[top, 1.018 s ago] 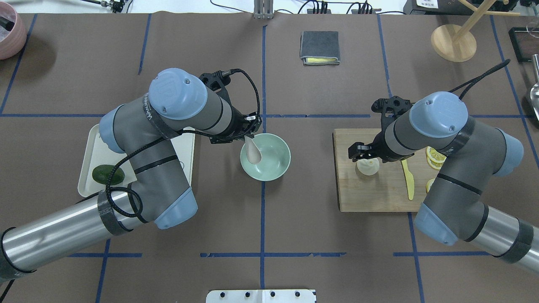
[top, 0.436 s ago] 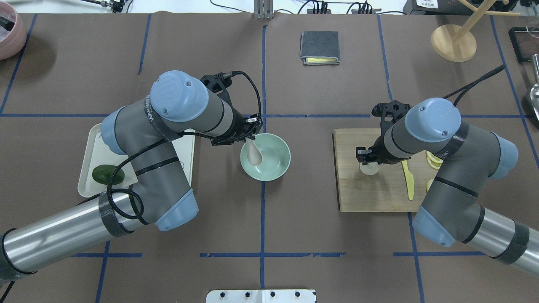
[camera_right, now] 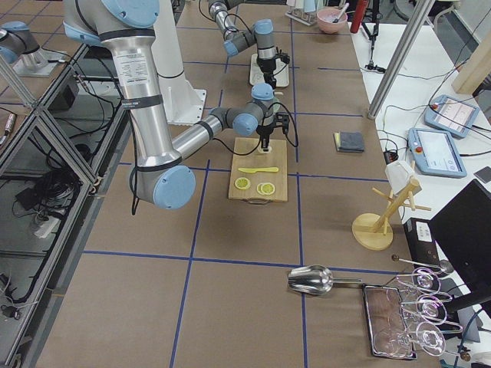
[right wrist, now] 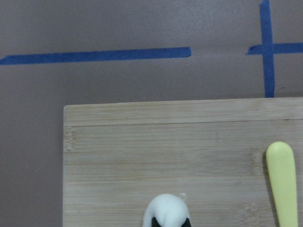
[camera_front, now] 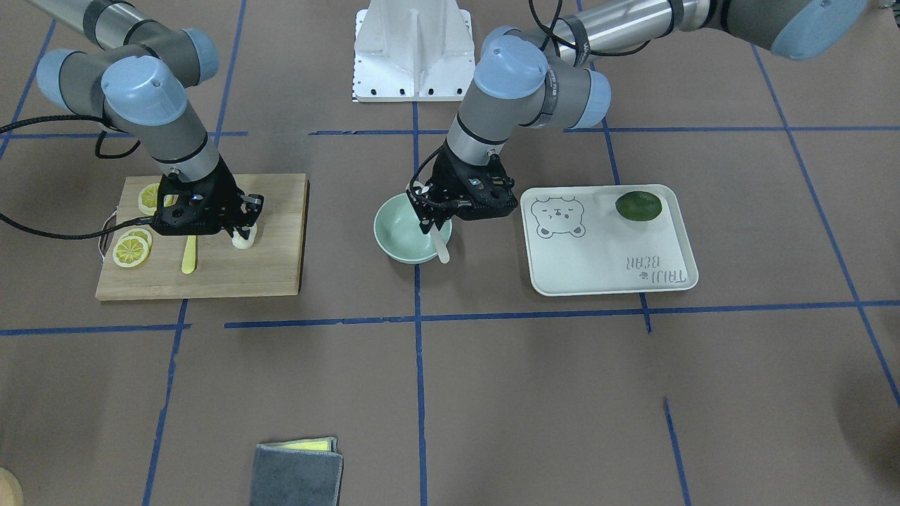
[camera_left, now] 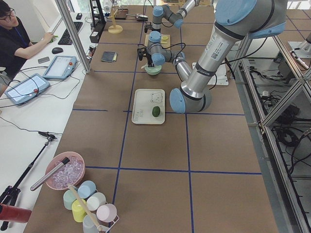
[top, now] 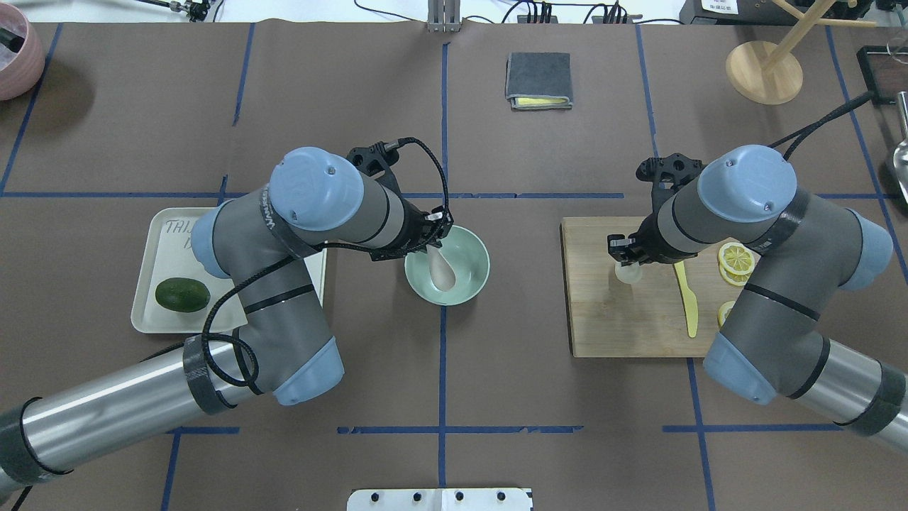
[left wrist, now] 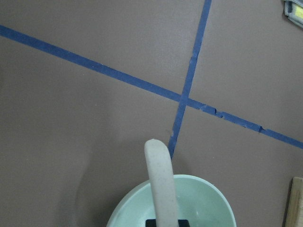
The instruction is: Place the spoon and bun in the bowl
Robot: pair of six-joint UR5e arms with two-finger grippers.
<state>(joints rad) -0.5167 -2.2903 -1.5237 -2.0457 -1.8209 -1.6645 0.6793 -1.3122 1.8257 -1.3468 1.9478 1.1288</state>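
The pale mint-green bowl (top: 472, 257) stands at the table's middle; it also shows in the front view (camera_front: 391, 226) and the left wrist view (left wrist: 208, 201). My left gripper (top: 434, 243) is shut on the handle of the greyish-white spoon (top: 442, 271), which hangs scoop-down over the bowl's inside (left wrist: 161, 189). The cream-white bun (top: 628, 273) sits on the wooden cutting board (top: 617, 319). My right gripper (top: 628, 261) is over the bun and closing on it (right wrist: 166, 209). The front view shows the bun (camera_front: 242, 241) low at the board.
A white bear-print tray (top: 167, 241) with a dark green fruit (top: 182, 294) lies left of the bowl. A yellow knife (top: 687, 298) and lemon slices (top: 734, 259) lie on the board. A grey cloth (top: 538, 80) and a wooden stand (top: 764, 71) are at the far side.
My left gripper moved right, carrying the spoon further over the bowl's middle. My right gripper began closing on the bun, hiding most of it from above.
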